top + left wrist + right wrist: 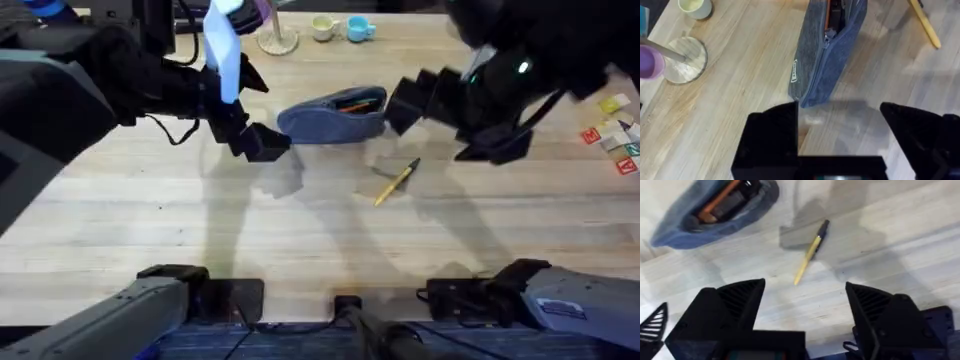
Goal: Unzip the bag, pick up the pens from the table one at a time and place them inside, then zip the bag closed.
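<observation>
Pale wooden planks with long, visible grain make up the table point(200, 210), matte and lightly streaked. At its far edge stand a round wooden base with a thin stem point(278, 40), a small cream cup point(323, 28) and a light blue cup point(359, 29).

Toward the left, the left gripper point(262, 141) hangs low over the wood, its blocky black fingers point(771, 135) spread apart with nothing between them, just beside the rounded left end of the bag point(333, 115). The bag is an oblong pouch of soft blue-grey fabric, its zipper parted along the top so an orange pen point(720, 201) and something dark show inside; a small white label point(794, 71) is sewn on its side.

Right of the bag's other end sits the right gripper point(403, 105), its ribbed black fingers point(742, 300) held wide and empty. On the bare wood near the bag, toward the arms' bases, a slim yellow pen point(396, 182) with a dark tip lies at a slant. Far right, small coloured letter tiles point(618, 132) lie scattered near the edge.
</observation>
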You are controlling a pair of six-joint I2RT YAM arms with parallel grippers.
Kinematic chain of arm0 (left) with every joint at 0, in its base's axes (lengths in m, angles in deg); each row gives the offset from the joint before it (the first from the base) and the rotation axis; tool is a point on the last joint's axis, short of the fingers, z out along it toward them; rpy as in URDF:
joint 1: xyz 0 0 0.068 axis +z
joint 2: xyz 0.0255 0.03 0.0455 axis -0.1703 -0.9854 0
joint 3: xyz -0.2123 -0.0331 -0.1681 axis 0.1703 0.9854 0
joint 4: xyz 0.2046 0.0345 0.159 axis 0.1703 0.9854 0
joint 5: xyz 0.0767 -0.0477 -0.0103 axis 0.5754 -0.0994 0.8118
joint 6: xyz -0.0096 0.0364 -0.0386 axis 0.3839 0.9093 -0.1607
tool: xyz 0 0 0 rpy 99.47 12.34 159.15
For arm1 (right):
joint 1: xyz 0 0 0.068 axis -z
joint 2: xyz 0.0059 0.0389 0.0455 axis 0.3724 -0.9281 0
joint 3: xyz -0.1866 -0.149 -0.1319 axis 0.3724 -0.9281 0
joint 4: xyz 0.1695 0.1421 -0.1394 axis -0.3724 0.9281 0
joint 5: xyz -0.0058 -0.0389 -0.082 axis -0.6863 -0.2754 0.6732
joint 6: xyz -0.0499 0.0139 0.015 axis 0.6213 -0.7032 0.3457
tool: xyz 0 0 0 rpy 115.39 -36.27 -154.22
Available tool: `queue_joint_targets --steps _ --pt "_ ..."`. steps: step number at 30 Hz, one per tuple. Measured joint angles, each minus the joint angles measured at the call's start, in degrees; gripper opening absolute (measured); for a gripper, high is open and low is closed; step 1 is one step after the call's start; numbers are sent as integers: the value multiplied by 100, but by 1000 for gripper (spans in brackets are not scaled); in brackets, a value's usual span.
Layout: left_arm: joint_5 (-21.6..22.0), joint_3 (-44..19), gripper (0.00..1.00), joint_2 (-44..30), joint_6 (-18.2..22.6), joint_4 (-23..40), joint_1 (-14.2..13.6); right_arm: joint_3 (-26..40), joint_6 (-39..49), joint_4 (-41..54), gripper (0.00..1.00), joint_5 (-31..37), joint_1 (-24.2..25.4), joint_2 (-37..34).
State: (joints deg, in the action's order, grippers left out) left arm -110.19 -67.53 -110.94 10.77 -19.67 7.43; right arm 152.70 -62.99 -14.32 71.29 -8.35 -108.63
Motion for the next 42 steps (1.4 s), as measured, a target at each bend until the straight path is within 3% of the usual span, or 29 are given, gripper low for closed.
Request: queue_joint_targets --steps 8,21,28,37,40,42 --pt "2 0 993 -2 0 2 0 -1309 -277 -1203 995 -342 -1 49" --pt "0 0 993 -2 0 0 0 -2620 -815 -2250 995 -268 -1 49" --pt "0 0 993 -2 0 2 0 -2825 -922 -2777 996 -229 -1 -126" --pt "0 0 993 -2 0 2 0 -2727 -959 -2767 989 -109 -12 -574" --pt "0 0 994 -2 0 1 0 -2696 -965 -2694 843 -47 -24 -637" --pt "0 0 994 -2 0 0 0 -2694 -970 -2669 655 8 -27 -639"
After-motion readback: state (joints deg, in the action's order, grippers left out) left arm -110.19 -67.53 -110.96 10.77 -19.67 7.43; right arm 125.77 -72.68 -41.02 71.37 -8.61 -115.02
